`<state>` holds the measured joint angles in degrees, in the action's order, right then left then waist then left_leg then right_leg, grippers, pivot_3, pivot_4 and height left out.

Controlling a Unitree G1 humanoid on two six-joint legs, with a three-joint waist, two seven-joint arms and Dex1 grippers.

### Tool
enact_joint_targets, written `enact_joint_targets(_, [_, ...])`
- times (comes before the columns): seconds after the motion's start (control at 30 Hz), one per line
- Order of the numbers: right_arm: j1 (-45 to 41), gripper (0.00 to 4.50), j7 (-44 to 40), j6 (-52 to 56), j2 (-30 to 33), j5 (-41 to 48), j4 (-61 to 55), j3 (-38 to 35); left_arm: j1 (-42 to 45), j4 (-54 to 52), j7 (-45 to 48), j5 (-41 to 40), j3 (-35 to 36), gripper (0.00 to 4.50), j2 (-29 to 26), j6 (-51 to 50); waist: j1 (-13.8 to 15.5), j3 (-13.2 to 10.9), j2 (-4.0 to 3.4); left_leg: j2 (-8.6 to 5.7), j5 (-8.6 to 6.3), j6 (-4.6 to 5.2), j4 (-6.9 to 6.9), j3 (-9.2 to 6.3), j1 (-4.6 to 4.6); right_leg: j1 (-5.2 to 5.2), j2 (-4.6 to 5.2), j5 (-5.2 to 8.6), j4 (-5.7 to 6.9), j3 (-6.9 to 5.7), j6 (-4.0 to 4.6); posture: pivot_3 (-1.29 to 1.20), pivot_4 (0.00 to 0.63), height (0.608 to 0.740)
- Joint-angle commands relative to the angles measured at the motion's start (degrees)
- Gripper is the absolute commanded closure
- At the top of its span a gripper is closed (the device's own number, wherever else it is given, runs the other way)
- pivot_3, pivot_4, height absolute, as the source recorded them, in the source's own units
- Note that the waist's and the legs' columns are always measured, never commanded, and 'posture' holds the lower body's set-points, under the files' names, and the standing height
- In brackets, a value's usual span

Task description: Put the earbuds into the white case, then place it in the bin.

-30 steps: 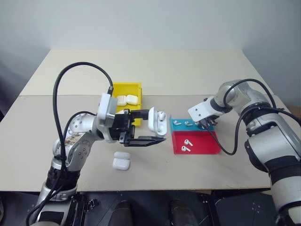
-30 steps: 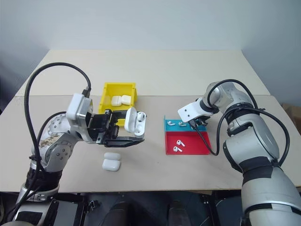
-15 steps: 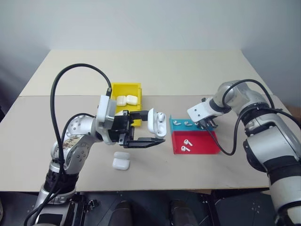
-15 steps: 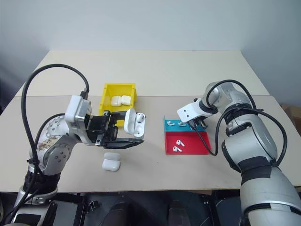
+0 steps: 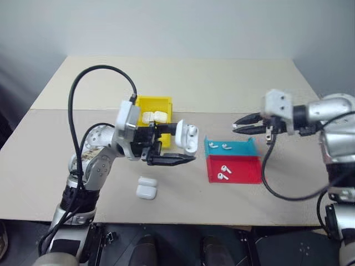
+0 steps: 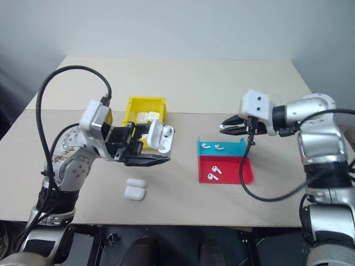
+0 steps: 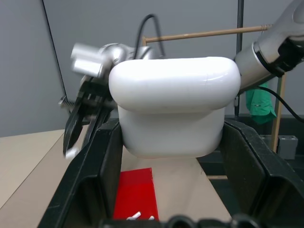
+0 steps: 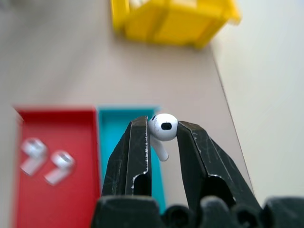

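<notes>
We count four white cases in all. Lowest on the surface (image 5: 233, 83), at about seven o'clock, lies one closed spare case (image 5: 146, 188). Our left pincer (image 5: 180, 149) clamps the white case (image 5: 187, 138) between its two fingers, lid flipped open, in the air with one earbud seated inside. Just behind it, toward eleven o'clock, the yellow bin (image 5: 153, 103) holds two more cases. Right of centre sits the red-and-blue tray (image 5: 252, 148): two earbuds (image 5: 218, 147) in the blue half, two in the red. At three o'clock our right pincer (image 8: 164, 134) hangs above the tray, pinching one earbud (image 8: 163, 128) at its tips.
</notes>
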<state>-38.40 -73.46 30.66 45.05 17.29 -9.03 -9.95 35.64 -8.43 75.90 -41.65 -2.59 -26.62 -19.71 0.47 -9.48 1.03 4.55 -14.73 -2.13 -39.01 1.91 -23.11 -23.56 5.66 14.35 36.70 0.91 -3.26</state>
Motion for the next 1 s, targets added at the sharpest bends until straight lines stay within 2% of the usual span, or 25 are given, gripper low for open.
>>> enact_joint_targets(0.03, [2.01, 3.88, 13.99, 20.60, -5.47, 20.73, -15.83, -14.46, 2.44, 1.67, 1.44, 0.38, 0.27, 1.72, 0.66, 1.61, -0.10, 0.00, 0.00, 0.00, 0.00, 0.00, -0.01, -0.01, 0.12, 0.07, -0.01, 0.01, -0.02, 0.02, 0.01, 0.00, 0.150, 0.740])
enact_joint_targets(0.1, [3.80, 3.88, 24.49, 27.70, -10.31, 34.14, -21.84, -19.90, 3.70, 3.32, 2.32, 0.71, -0.06, 1.72, 1.28, 1.87, -0.05, 0.01, 0.03, 0.00, 0.00, 0.00, 0.02, -0.02, 0.38, 0.31, -0.01, 0.04, -0.16, 0.02, 0.05, 0.00, 0.150, 0.740])
enact_joint_targets(0.17, [5.33, 3.88, 33.65, 30.67, -12.79, 45.47, -25.44, -22.22, 4.61, 4.42, 2.93, 0.96, -0.28, 1.72, 1.89, 1.90, -0.03, 0.02, 0.04, 0.00, -0.01, 0.01, 0.07, -0.05, 0.50, 0.48, -0.03, 0.04, -0.27, 0.00, 0.05, 0.00, 0.150, 0.740])
enact_joint_targets(0.27, [9.17, 3.88, 43.20, 29.46, -12.49, 58.23, -30.29, -21.35, 5.98, 5.94, 3.26, 1.68, -0.64, 1.72, 3.01, 2.18, 0.04, 0.02, 0.04, 0.00, -0.01, 0.02, 0.08, -0.05, 0.39, 0.42, -0.02, 0.03, -0.37, 0.00, 0.05, 0.00, 0.150, 0.740])
enact_joint_targets(0.37, [11.70, 3.88, 51.30, 26.61, -11.96, 66.73, -32.33, -18.21, 7.20, 7.07, 3.22, 2.20, -1.01, 1.72, 4.25, 2.40, 0.08, 0.02, 0.04, 0.00, -0.07, 0.12, 0.09, -0.10, 0.29, 0.41, -0.02, 0.03, -0.50, -0.04, 0.05, 0.00, 0.150, 0.740])
enact_joint_targets(0.63, [10.94, 3.88, 59.70, 20.68, -9.70, 71.52, -33.94, -8.55, 7.98, 7.56, 3.28, 3.19, -0.92, 1.72, 5.61, 2.25, -0.19, 0.02, 0.04, -0.01, -0.11, 0.19, 0.07, -0.10, 0.26, 0.39, -0.03, 0.02, -0.55, -0.04, 0.02, 0.00, 0.150, 0.740])
enact_joint_targets(1.0, [6.61, 3.88, 60.53, 19.01, -7.67, 67.35, -31.52, 0.73, 5.95, 5.18, 2.46, 3.59, -0.39, 1.72, 4.98, 2.14, -0.27, 0.02, 0.04, 0.00, -0.12, 0.21, 0.07, -0.12, 0.21, 0.37, -0.03, 0.02, -0.60, -0.06, 0.02, 0.00, 0.150, 0.740])
